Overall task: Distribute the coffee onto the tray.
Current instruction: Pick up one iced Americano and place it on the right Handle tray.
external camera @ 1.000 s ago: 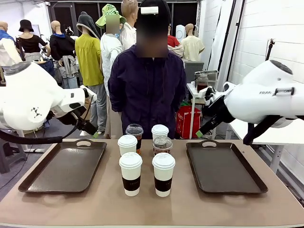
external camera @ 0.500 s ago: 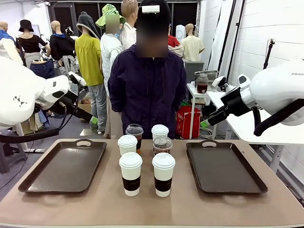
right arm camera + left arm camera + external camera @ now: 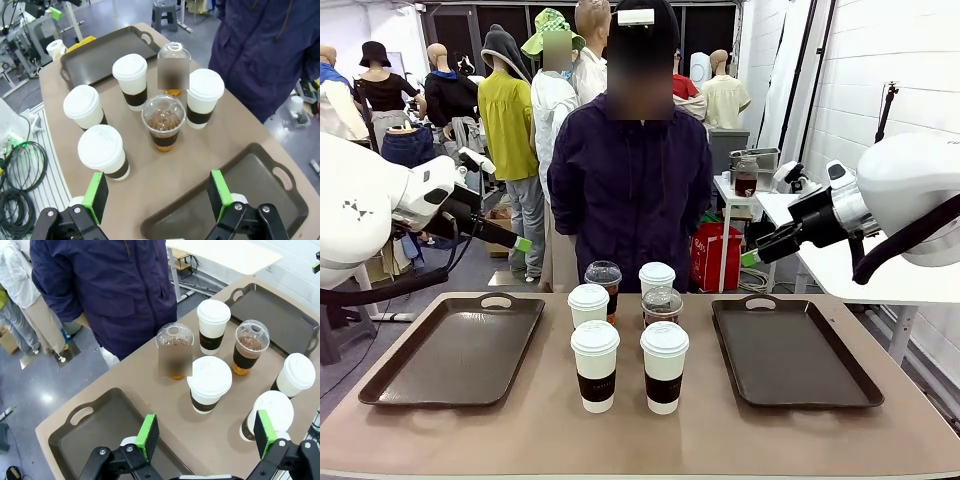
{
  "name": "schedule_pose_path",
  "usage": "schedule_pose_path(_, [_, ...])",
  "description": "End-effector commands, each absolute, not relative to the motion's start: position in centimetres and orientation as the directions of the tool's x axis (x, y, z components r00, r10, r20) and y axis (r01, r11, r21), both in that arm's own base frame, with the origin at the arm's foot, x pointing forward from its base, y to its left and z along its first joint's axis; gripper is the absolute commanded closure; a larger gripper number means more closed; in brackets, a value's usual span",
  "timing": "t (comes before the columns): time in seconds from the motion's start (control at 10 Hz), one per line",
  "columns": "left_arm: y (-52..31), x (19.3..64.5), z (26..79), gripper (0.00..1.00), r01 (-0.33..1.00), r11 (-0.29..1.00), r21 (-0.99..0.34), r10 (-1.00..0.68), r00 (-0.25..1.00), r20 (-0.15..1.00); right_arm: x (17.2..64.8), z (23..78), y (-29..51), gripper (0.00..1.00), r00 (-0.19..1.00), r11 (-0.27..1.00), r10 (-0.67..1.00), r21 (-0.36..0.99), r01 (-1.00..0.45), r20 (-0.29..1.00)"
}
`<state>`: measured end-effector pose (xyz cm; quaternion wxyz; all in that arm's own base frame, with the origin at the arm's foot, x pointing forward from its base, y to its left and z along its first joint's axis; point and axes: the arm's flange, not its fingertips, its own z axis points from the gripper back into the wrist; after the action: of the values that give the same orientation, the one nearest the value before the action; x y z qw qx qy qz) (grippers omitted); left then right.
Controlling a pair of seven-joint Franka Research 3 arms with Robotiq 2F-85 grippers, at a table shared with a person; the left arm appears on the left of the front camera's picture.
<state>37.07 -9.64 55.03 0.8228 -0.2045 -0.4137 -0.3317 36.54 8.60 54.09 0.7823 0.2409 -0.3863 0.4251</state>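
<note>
Six coffee cups (image 3: 595, 365) are standing upright in a tight cluster mid-table: four white paper cups (image 3: 664, 362) with brown sleeves and two clear dome-lidded cups (image 3: 662, 303) of dark coffee. None is sitting on a tray yet. They are probably grouped centrally so either arm can reach them.

The left gripper (image 3: 206, 435) is hovering well above the table (image 3: 720, 440), with its fingers spread wide and holding nothing. In its wrist view the cluster is lying ahead of the fingers and between their lines. The left tray (image 3: 380, 385) is lying below, on one finger's side.

The right gripper (image 3: 158, 196) is also hanging high, wide open and empty. The cups are sitting ahead of its fingers, and the right tray (image 3: 860, 385) is under the other finger's side. The wide spread is likely there to fit a cup's girth.

A person (image 3: 630, 180) is standing at the far edge, beyond the cups and not touching anything. The task is looking unstarted.
</note>
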Motion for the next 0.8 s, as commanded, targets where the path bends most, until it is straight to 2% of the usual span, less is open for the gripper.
schedule_pose_path(0.0, [-9.44, 37.03, 55.16, 0.0, 0.712, 0.7, -0.059, -0.376, 0.438, 0.816, 36.78, 53.73, 8.96, 0.0, 0.355, 0.548, 0.458, 0.055, -0.835, 0.815])
schedule_pose_path(0.7, [-9.44, 37.03, 55.16, 0.0, 0.712, 0.7, -0.059, -0.376, 0.438, 0.816, 36.54, 54.09, 8.6, 0.0, 0.34, 0.523, 0.479, 0.049, -0.851, 0.809])
